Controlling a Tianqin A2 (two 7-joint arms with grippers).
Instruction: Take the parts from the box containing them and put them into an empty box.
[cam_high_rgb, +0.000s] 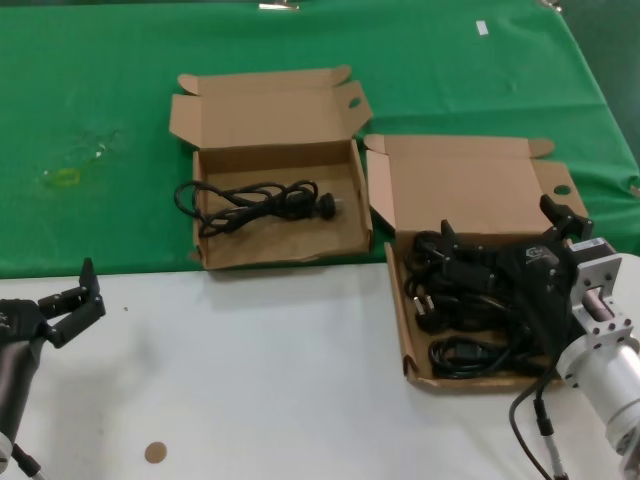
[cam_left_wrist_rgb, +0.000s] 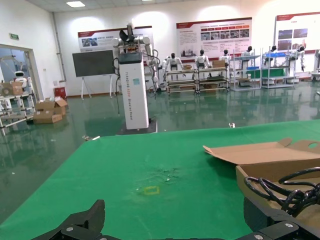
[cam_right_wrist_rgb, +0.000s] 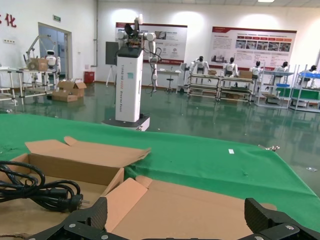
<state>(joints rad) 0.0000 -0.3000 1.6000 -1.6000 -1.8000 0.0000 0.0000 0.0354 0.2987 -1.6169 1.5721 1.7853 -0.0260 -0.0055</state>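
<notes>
The box containing them (cam_high_rgb: 470, 190) stands open at the right, with a pile of black cords, the parts (cam_high_rgb: 450, 300), inside. My right gripper (cam_high_rgb: 497, 216) hovers over this pile, open, nothing between its fingers. In the right wrist view that gripper (cam_right_wrist_rgb: 178, 215) faces the box's raised lid (cam_right_wrist_rgb: 200, 205). The other box (cam_high_rgb: 270, 240), with an oval hole in its lid flap, lies open at centre left and holds one cord (cam_high_rgb: 260, 200). My left gripper (cam_high_rgb: 68, 285) waits open over the white table at the near left. From the left wrist, the gripper (cam_left_wrist_rgb: 175, 220) sees that box (cam_left_wrist_rgb: 250, 175) and its cord (cam_left_wrist_rgb: 290, 190).
The right box straddles the line where the green cloth (cam_high_rgb: 120, 80) meets the white table (cam_high_rgb: 250, 380). A yellowish mark (cam_high_rgb: 62, 177) sits on the cloth at far left. A small brown disc (cam_high_rgb: 154, 452) lies near the table's front edge.
</notes>
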